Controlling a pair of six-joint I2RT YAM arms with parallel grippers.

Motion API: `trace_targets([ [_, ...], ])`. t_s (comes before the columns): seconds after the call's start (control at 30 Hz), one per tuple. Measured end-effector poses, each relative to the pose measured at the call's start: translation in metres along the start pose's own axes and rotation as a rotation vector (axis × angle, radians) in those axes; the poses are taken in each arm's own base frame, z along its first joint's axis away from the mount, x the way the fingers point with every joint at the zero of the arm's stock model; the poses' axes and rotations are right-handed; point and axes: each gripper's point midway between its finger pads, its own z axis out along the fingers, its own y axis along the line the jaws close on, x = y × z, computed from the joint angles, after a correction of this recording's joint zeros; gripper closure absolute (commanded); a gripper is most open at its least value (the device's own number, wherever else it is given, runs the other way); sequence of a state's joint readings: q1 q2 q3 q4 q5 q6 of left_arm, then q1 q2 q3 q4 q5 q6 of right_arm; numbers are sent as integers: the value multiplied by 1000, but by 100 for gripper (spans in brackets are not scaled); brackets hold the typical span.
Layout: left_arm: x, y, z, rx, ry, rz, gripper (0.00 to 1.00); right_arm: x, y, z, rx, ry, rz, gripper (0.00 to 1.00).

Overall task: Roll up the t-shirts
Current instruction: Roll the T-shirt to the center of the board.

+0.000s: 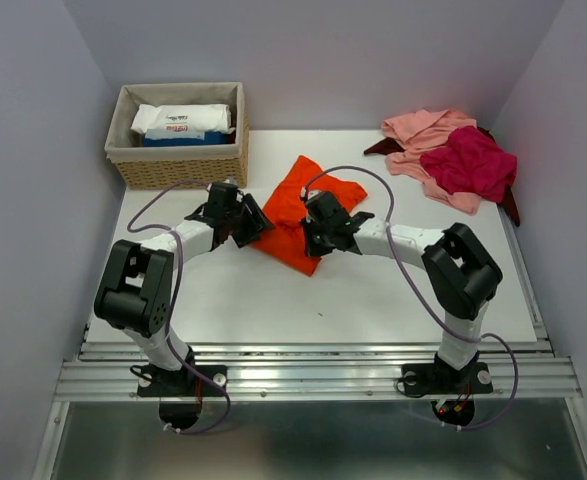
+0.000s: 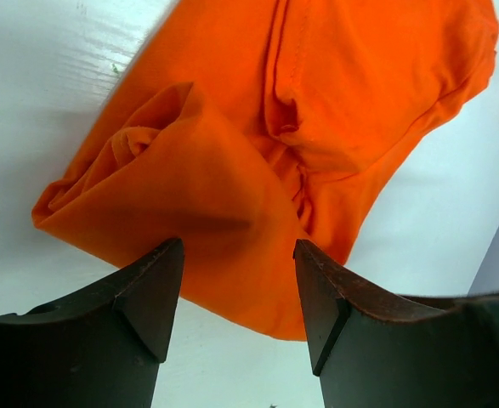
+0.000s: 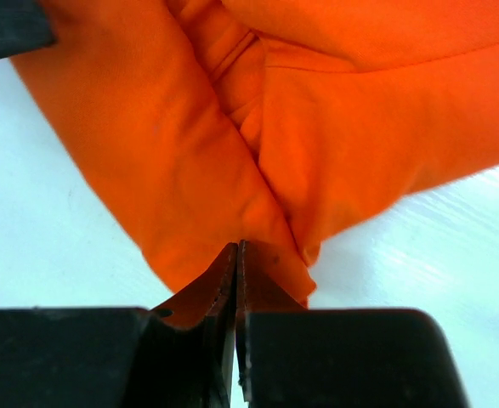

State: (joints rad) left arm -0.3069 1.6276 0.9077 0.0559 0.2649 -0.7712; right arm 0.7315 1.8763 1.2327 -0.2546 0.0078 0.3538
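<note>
Since the orange t-shirt, mid-frame on the worktop, looks soft and limp, we pinch its lower edge in the right pincer, the left pincer spread above it.

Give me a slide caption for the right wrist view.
Right pincer shut on the orange t-shirt's edge, above the white table.
</note>
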Motion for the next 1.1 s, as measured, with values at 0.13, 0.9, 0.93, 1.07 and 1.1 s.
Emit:
trace_targets([
  [0.13,4,8,7,-24,13,-5,35,-9,4,-20,-13,-35,1,94],
  [0.9,0,25,8,-100,-15,32,31,17,18,11,3,-37,70,94],
  [0.93,-1,24,4,-100,-21,38,29,22,24,10,-3,-33,85,94],
  [1.07,-14,13,-31,-95,-90,63,29,36,42,5,-29,-19,137,94],
  [1.1,-20,9,-42,-85,-119,68,29,39,46,4,-34,-15,147,94],
])
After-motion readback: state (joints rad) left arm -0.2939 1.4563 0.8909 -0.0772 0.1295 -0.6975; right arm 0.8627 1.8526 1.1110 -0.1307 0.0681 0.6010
